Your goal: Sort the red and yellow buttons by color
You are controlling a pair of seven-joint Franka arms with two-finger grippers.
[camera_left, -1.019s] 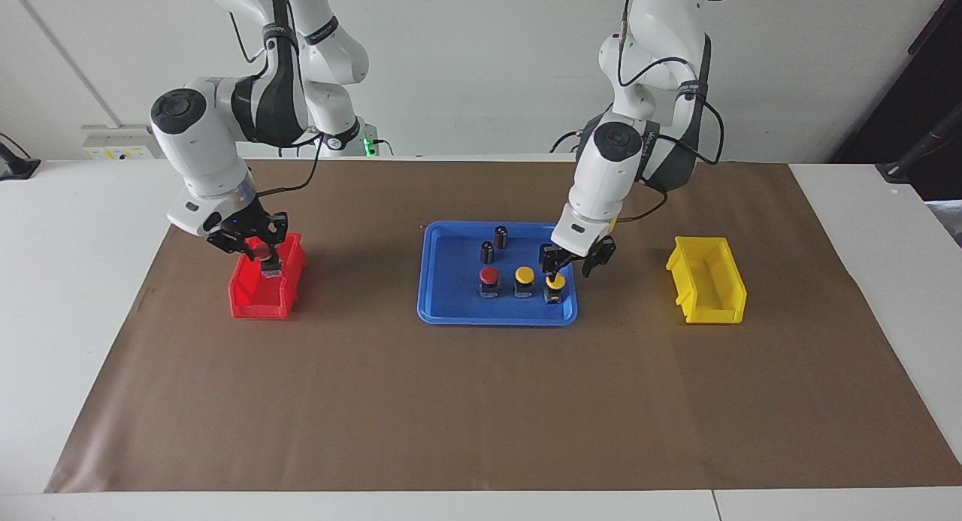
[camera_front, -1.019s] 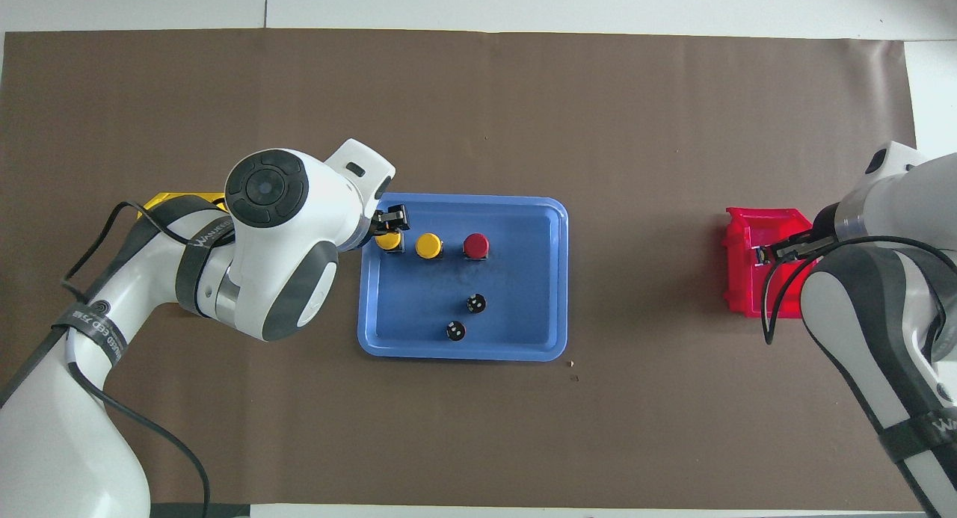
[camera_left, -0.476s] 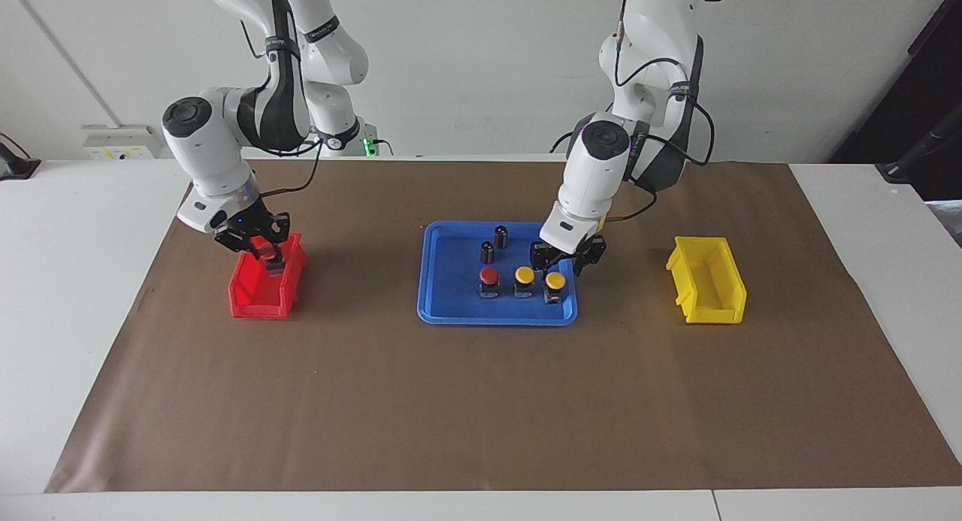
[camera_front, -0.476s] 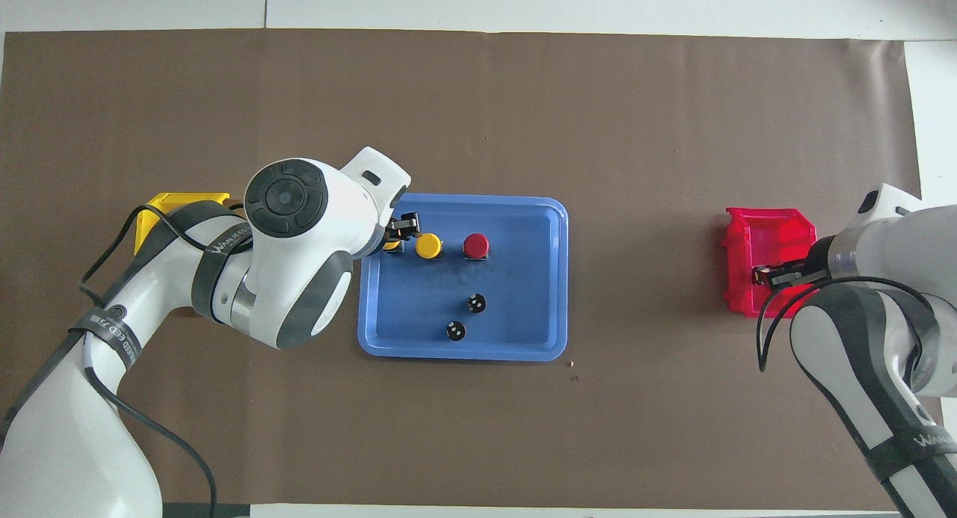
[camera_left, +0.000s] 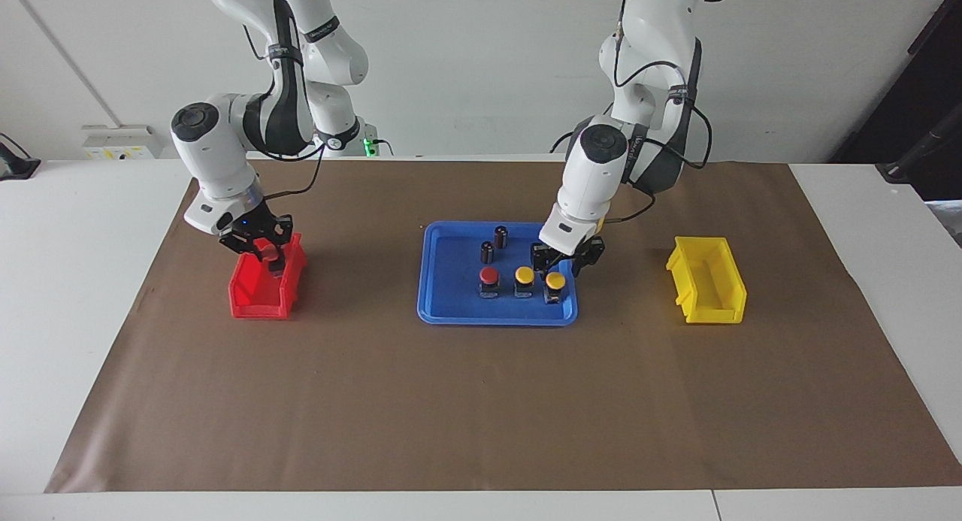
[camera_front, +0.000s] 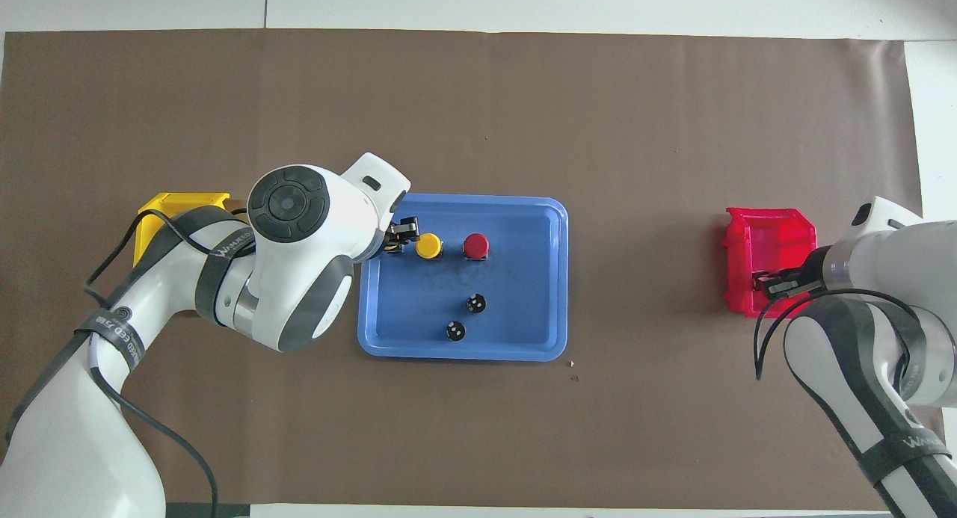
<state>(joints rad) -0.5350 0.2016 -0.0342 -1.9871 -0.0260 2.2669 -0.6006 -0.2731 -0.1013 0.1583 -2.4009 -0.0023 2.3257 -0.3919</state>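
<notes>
One red button (camera_left: 488, 276) and two yellow buttons (camera_left: 524, 276) (camera_left: 555, 281) stand in a row in the blue tray (camera_left: 451, 304). My left gripper (camera_left: 562, 263) is open and empty just above the yellow button nearest the left arm's end. In the overhead view it (camera_front: 400, 234) covers most of that button. My right gripper (camera_left: 268, 252) hangs over the red bin (camera_left: 248, 301), shut on the second red button (camera_left: 271, 256), whose dark body points down into the bin.
Two dark cylinders with silvery tops (camera_left: 501, 235) (camera_left: 487, 251) stand in the tray nearer the robots than the buttons. The yellow bin (camera_left: 710, 310) sits toward the left arm's end of the brown mat, and nothing shows in it.
My left gripper is still just above the end yellow button, which stays in the tray. My right gripper has shifted toward the robots over the red bin with the red button.
</notes>
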